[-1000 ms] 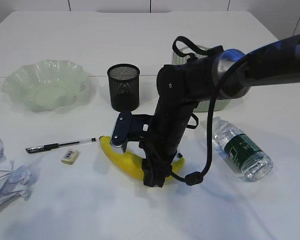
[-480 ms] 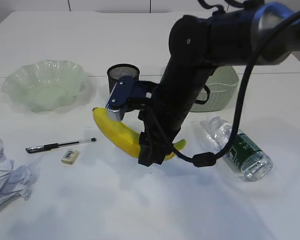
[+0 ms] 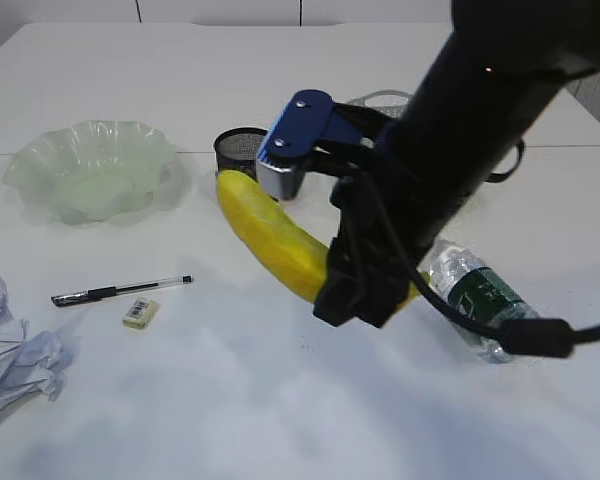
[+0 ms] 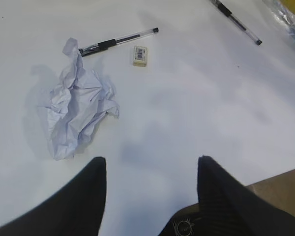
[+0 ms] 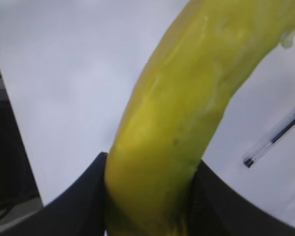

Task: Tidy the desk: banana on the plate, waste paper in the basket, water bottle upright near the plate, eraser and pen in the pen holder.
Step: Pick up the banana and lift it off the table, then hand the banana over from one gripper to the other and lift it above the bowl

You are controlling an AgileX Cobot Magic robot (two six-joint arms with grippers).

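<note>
My right gripper is shut on the yellow banana near one end and holds it tilted in the air over the desk, in front of the black mesh pen holder. The pale green plate stands at the back left, empty. A pen and the eraser lie at the front left, next to the waste paper. The water bottle lies on its side at the right. My left gripper hangs open over bare desk, below the waste paper.
The right arm hides most of the basket at the back. In the left wrist view a second pen lies at the top right, and the desk's edge runs past the lower right corner.
The right gripper has lifted the banana off the desk; its free end has risen to the pen holder's height. The arm now fills more of the view. Nothing else has moved.
</note>
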